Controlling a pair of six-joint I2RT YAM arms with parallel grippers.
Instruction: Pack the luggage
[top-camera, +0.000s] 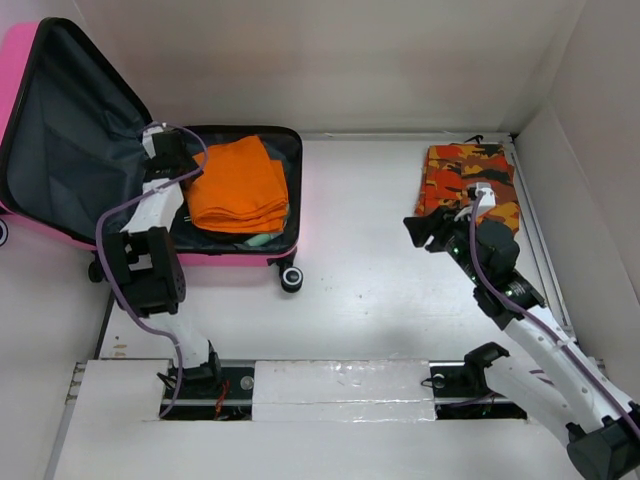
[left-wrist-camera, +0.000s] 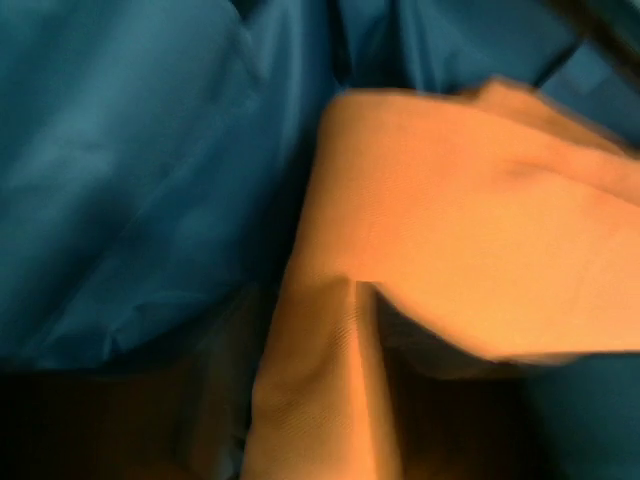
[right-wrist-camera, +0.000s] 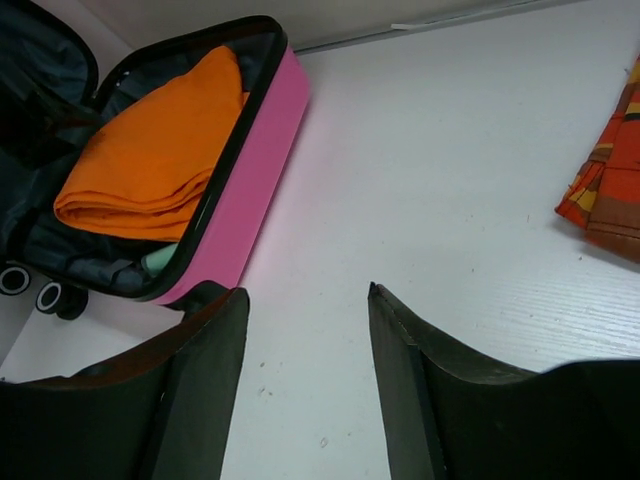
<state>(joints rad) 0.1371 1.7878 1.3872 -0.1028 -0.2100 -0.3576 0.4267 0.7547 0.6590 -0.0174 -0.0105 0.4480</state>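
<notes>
At far left on the white table (top-camera: 380, 300), close to the back wall (top-camera: 350, 60), I see the luggage (top-camera: 220, 258) lying open with its lid raised and an orange folded cloth (top-camera: 238, 185) in its base. My left gripper (top-camera: 185, 165) is at that cloth's edge; its jaws are about half open. My right gripper (right-wrist-camera: 306, 290) is spread and holds nothing, near a camouflage cloth (top-camera: 465, 175) beside the right wall (top-camera: 590, 200). Bare tabletop separates luggage and camouflage cloth.

1. The lid of the luggage (top-camera: 60, 130) runs off the overhead view's left edge.
2. Inside the luggage, the left hand (top-camera: 172, 150) has its fingers about half open.
3. There, orange cloth (top-camera: 238, 185) mostly hides a pale green item (right-wrist-camera: 160, 260).
</notes>
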